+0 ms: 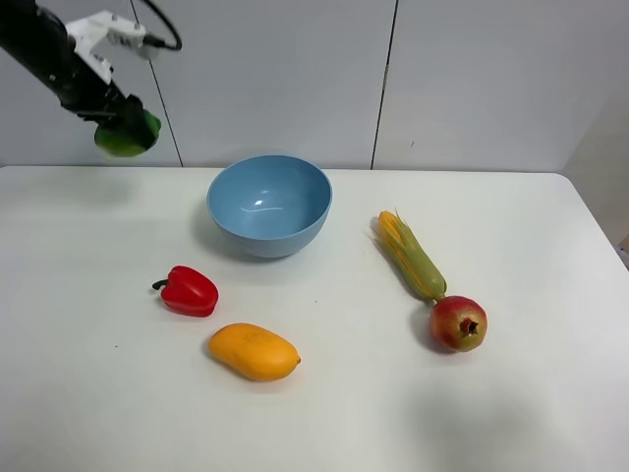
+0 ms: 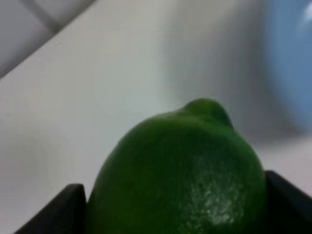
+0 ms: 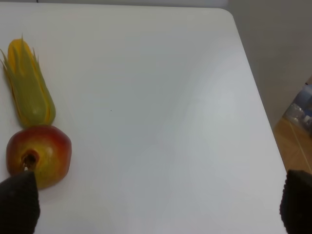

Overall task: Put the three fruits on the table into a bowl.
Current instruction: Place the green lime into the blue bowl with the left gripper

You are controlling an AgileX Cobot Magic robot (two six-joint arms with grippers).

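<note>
Above the far left edge of the white surface [image 1: 88, 413], the left tool [image 1: 125, 126] is clamped on the lime [image 1: 128, 141], left of the bowl [image 1: 268, 205]. The mango [image 1: 254, 351] lies before the bowl, and the pomegranate [image 1: 458, 323] further right, near the wide-apart right tool [image 3: 156, 204].

This looks like a robot test lab rather than a home: a black robot arm [image 1: 44, 49] trailing a cable [image 1: 177, 32] ends in the left gripper [image 1: 123, 130], behind it a bare pale panelled wall [image 1: 472, 79], below it a plain white table [image 1: 550, 413], and beyond the right gripper [image 3: 157, 204] possibly a wooden floor [image 3: 292, 141].
</note>
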